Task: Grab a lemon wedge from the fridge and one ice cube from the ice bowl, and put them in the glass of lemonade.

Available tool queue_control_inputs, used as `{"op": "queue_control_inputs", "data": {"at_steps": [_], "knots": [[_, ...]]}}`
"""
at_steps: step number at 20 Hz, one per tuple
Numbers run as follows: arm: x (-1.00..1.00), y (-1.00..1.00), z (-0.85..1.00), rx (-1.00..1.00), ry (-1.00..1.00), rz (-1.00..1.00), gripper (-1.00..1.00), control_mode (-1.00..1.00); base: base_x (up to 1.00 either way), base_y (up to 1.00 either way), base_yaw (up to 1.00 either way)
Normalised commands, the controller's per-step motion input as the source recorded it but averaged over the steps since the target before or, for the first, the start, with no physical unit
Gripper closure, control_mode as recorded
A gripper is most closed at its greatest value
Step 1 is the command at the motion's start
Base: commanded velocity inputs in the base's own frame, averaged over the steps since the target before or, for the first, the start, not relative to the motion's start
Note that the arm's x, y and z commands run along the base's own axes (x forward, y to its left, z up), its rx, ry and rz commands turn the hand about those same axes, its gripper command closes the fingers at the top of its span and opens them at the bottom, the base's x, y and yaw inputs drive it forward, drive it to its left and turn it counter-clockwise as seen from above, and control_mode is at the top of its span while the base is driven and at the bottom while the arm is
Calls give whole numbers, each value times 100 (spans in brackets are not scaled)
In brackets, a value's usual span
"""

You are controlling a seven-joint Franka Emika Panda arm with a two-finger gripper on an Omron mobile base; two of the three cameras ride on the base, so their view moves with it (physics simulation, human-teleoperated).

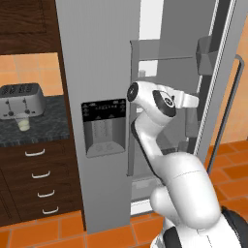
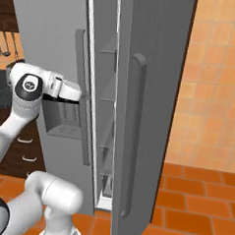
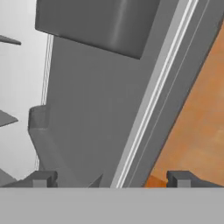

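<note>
Fridge (image 1: pixel 97 72) fills the middle of both base views, its right door (image 2: pixel 149 116) swung open toward the camera, its left door with the black dispenser panel (image 1: pixel 103 127) shut. At the opening, the gripper (image 3: pixel 111 178) has its two dark fingertips (image 3: pixel 41 178) set wide apart with nothing between them; beyond them, the hand view shows the grey inner face of the open door, a door bin (image 3: pixel 96 24) and orange floor (image 3: pixel 197 131). The white arm (image 1: pixel 162 145) bends into the gap between the doors. Left of the fridge, well apart, the glass of lemonade (image 1: pixel 23 123) stands on the dark counter (image 1: pixel 34 128) just in front of the toaster (image 1: pixel 22 99).
</note>
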Motion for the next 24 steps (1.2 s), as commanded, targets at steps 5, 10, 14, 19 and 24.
{"op": "queue_control_inputs", "data": {"at_steps": [5, 10, 14, 19, 24], "knots": [[26, -64, -19, 0, 0, -20, -100, -100, 0, 0, 0], [8, -98, -6, 0, 0, -14, -100, -100, 0, 0, 0], [1, -100, -1, 0, 0, -15, -100, -100, 0, 0, 0], [0, -100, -2, 0, 0, -15, -100, -100, 0, 0, 0], [0, -100, -6, 0, 0, -12, -100, -100, 0, 0, 0]]}}
